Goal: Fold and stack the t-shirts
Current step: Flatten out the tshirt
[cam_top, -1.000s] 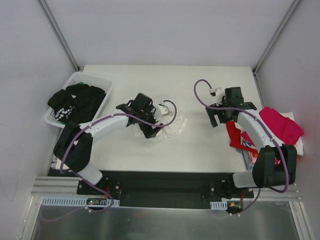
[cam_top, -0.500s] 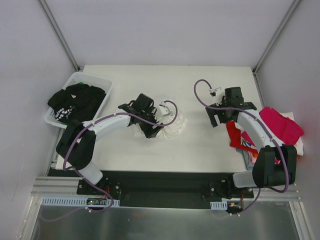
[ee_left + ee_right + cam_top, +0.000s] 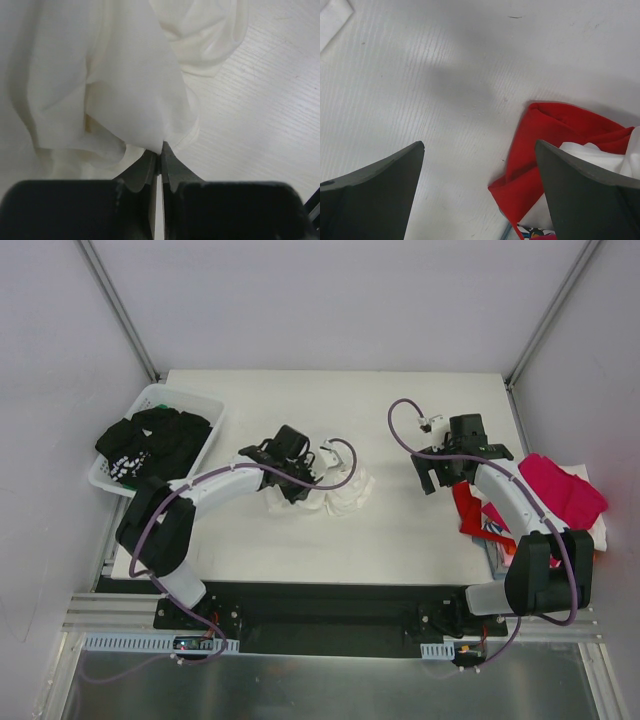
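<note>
- Here, at the left edge of the table [image 3: 400, 530], a white plastic basket [image 3: 214, 430] holds a black tee [image 3: 150, 440] with white print; the tee lies inside the basket's near rim.
- Left of centre, the left gripper [image 3: 160, 155] reaches across the table to a crumpled white tee [image 3: 348, 495]. In the left wrist view its jaws are pressed together on a fold of this cloth, which rises in a peak from the pinch. The rest of the tee lies bunched on the table.
- Right of centre, the right gripper [image 3: 479, 145] hangs over bare table with its fingers spread wide and nothing between them.
- Just beside it, toward the right edge, a red tee [image 3: 545, 125] lies rumpled on the table, with white cloth [image 3: 600, 155] tucked against it.
- At the far right, a magenta tee [image 3: 565, 485] tops a heap of further garments at the table's edge.
</note>
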